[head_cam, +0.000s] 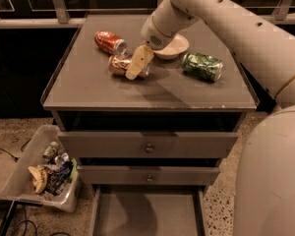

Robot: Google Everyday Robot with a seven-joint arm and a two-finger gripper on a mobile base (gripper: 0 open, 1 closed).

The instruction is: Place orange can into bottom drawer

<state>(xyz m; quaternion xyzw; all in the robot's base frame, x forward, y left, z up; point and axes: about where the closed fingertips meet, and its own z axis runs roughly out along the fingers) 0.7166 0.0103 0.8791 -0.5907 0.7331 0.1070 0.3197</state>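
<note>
Three cans lie on their sides on the tabletop (88, 90): one red can (108, 41) at rear left, one orange can (117, 65) just in front of it, and one green can (202, 66) off to the right. One white bowl (174, 48) sits behind them. The pincer (136, 65) is down over the orange can's right half; whether it is spread or closed on the can cannot be told. There are three drawers: two upper drawers (147, 144), one knob each, and the bottom drawer (147, 213), pulled out. One bin (24, 173) of scraps stands on the floor at left.
</note>
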